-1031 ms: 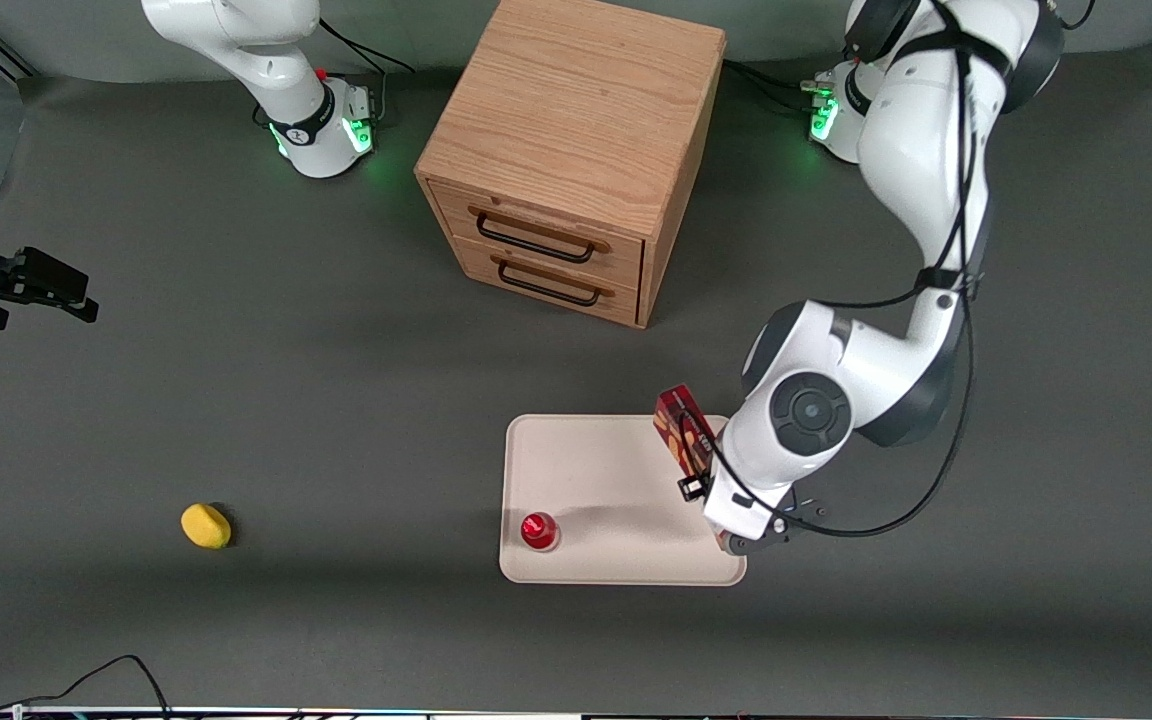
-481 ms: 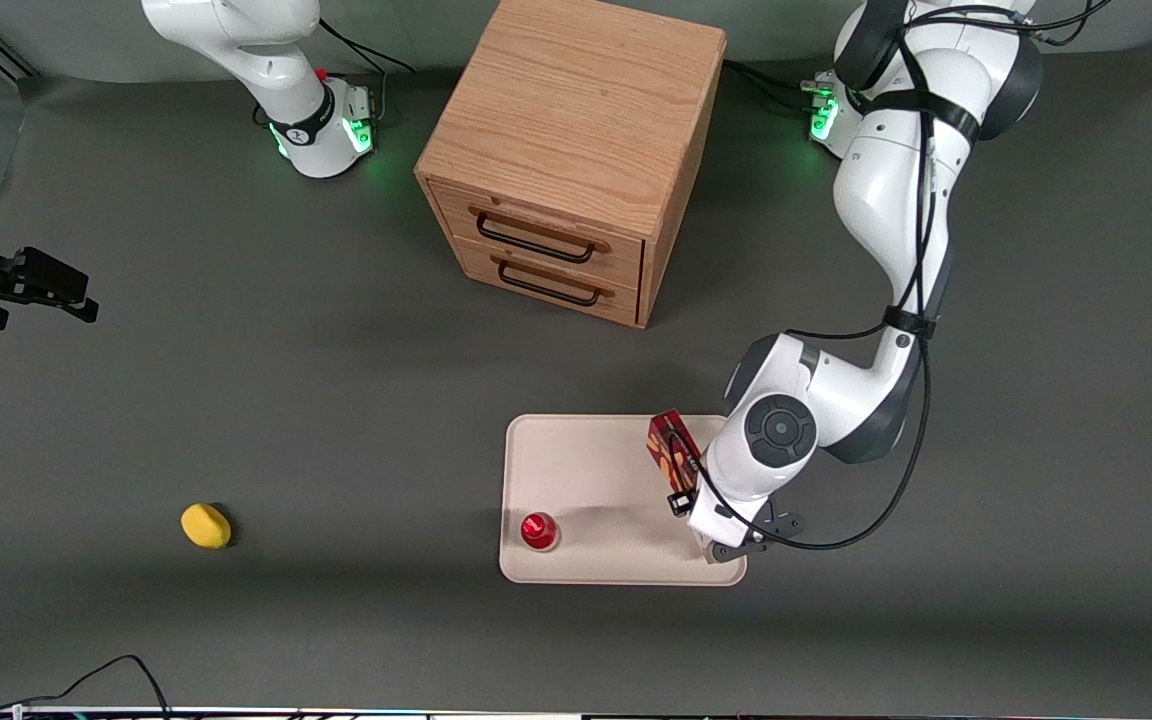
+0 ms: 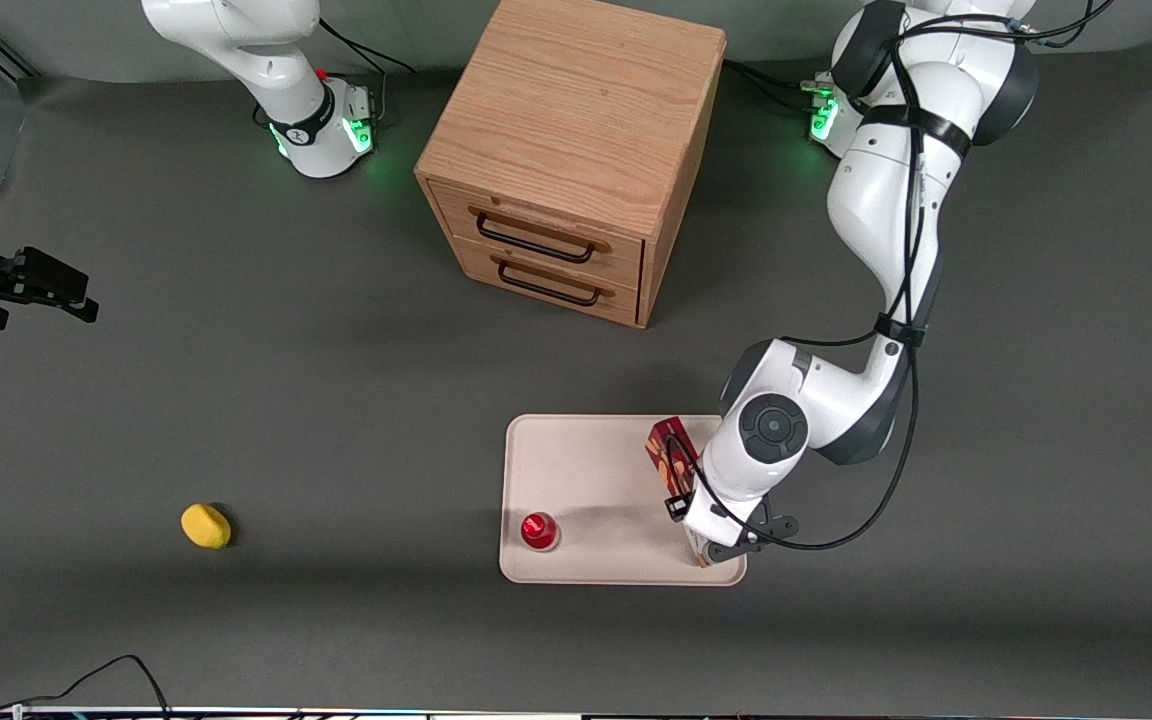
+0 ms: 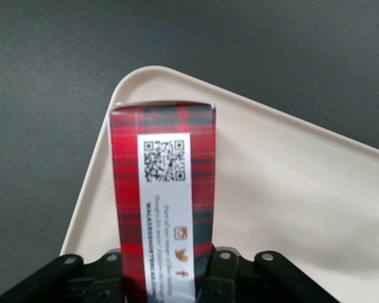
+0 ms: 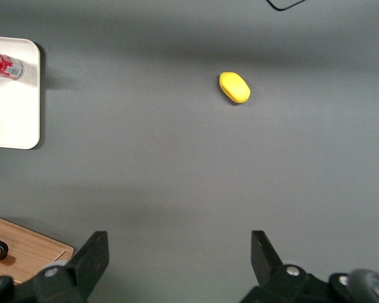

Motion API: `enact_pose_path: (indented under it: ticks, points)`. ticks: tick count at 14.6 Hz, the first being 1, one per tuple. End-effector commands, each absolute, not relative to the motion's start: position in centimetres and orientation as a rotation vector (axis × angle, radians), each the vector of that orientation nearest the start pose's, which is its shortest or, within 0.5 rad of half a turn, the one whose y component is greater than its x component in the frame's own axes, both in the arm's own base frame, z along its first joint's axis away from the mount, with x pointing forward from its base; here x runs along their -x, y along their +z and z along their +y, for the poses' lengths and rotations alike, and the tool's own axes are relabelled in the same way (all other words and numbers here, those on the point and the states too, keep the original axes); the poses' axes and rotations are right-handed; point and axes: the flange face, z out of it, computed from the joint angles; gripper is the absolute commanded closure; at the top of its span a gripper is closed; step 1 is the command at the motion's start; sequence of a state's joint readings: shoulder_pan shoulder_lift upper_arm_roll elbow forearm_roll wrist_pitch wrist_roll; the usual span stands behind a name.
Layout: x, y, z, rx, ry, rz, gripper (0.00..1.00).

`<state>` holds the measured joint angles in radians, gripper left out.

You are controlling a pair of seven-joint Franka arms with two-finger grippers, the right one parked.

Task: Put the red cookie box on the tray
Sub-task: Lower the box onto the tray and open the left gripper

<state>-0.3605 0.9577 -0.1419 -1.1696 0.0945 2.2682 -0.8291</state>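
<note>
Red cookie box (image 4: 161, 196) gripped lengthwise in hand (image 4: 170, 278) — over tray (image 3: 586, 470).

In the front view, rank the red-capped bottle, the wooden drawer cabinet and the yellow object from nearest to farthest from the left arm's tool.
The tool holds the dark-red cookie box over the cream tray.
1. Small red-capped bottle, on the tray.
2. Wooden drawer cabinet, farther from the camera.
3. Small yellow rounded object, toward the parked arm's end.

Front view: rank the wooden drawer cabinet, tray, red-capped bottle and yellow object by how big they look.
1. wooden drawer cabinet
2. tray
3. yellow object and red-capped bottle: near alike, the yellow one slightly larger; not worth ranking.

The gripper holds the red cookie box above the tray's working-arm end.
</note>
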Motion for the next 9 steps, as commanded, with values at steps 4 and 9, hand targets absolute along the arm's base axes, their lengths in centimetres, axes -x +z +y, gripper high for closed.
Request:
enact_pose_path:
  ticks: [4,9]
  points:
    - [-69.87,22.17,-34.28,3.202,-0.179,-0.576,0.0]
    - [-69.96,22.95,-34.23,3.201,-0.162,-0.592,0.0]
